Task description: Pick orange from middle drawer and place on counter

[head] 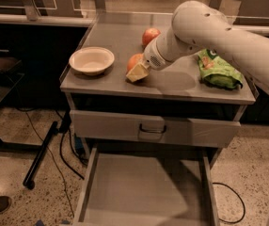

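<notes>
The orange sits on the counter near its middle, just in front of a redder fruit. My gripper is down at the orange, right against its front side, with the white arm reaching in from the right. The middle drawer is pulled wide open below, and its flat grey floor is bare.
A white bowl stands on the counter's left part. A green snack bag lies at its right. The drawer with a dark bar handle sits slightly out above the open one. A black stand leg and cables lie on the floor at left.
</notes>
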Robot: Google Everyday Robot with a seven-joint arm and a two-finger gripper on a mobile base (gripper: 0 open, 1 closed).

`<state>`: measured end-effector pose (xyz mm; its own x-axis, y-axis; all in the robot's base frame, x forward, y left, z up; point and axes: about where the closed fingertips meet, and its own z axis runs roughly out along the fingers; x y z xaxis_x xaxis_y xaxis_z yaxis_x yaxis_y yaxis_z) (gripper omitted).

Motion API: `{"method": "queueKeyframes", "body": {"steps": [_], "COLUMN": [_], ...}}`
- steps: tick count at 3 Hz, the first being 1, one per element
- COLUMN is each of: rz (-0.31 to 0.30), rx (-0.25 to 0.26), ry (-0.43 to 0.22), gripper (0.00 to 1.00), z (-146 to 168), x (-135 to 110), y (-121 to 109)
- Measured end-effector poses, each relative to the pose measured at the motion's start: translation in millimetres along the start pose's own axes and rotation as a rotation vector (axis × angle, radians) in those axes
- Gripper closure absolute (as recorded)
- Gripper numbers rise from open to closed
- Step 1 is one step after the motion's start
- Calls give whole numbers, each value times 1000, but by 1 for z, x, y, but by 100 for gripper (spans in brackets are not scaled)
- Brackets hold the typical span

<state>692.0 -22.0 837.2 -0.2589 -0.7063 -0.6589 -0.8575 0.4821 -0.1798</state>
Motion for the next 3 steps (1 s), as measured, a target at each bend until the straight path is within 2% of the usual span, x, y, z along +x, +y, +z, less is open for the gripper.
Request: {"method": "queueKeyframes", "body": {"steps": [2,3], "rz": [0,0], "rx": [0,0], "ry": [0,0], "gripper": [0,0], "z": [0,0], "x": [0,0], "y": [0,0]}}
